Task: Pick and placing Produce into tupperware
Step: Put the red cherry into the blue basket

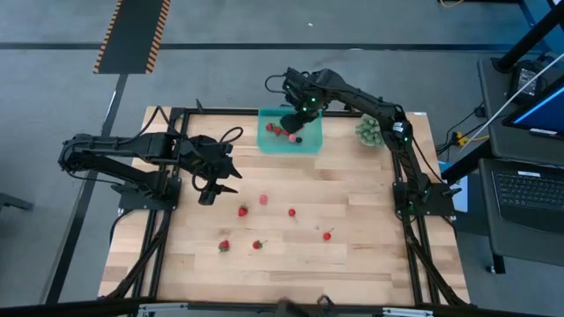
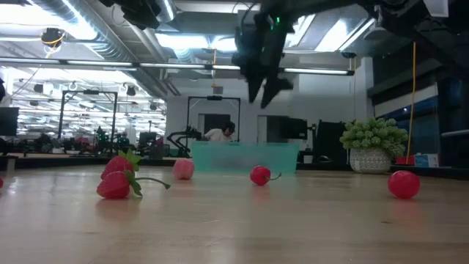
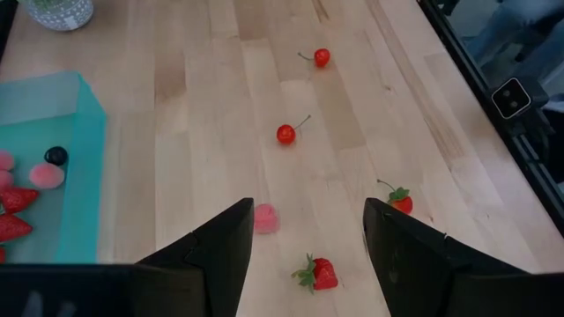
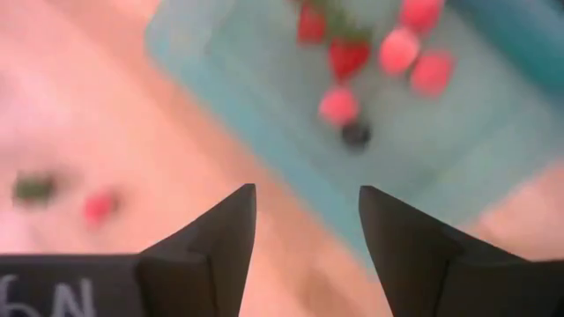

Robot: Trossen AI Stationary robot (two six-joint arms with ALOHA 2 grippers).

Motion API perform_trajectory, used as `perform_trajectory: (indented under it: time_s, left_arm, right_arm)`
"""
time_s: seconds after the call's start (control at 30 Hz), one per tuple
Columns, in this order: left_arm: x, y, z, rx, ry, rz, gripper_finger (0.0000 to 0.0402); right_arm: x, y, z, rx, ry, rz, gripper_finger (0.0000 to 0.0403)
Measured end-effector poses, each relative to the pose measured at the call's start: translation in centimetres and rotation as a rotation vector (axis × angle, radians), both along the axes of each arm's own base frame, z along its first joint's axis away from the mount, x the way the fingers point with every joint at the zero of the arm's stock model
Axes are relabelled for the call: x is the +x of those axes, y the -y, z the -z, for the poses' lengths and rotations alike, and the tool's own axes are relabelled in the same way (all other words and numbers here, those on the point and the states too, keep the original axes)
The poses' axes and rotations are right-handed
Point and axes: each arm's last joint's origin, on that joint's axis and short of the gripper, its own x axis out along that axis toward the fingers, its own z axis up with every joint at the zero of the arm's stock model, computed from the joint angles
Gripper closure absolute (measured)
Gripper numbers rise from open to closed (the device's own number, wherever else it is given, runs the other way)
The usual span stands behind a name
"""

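The teal tupperware stands at the table's far middle. Inside lie several red and pink produce pieces and a dark berry. My right gripper hangs open above the tupperware with nothing between its fingers. In the low view it is well above the container. My left gripper waits open over the left part of the table. Several red pieces and a pink one lie loose on the wood. The left wrist view shows them beyond its fingers.
A spiky green plant ball in a pale pot stands to the right of the tupperware, at the far right. Black frame rails run along the table's left and right sides. Bare wood lies toward the near edge.
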Motion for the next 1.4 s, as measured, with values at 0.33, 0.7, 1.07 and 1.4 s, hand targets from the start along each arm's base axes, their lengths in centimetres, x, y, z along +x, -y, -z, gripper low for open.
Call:
perform_trajectory:
  time_s: [0.33,0.7,1.07,1.4]
  left_arm:
    - [0.0,0.0,0.0,-0.002,-0.005,-0.002,0.0194]
    - [0.0,0.0,0.0,-0.002,-0.003,-0.002,0.0194]
    - [0.0,0.0,0.0,-0.003,-0.004,-0.003,0.0194]
    - [0.0,0.0,0.0,-0.002,-0.004,-0.001,0.0194]
  right_arm:
    - [0.1,-9.0,-2.7,-0.014,-0.13,-0.233,0.0199]
    - [-3.8,-20.2,-3.4,-0.114,-0.191,-0.209,0.0199]
    - [-5.7,-29.3,-0.5,-0.079,-0.102,-0.23,0.0198]
    - [-5.9,-32.3,0.1,-0.014,-0.095,-0.029,0.0198]
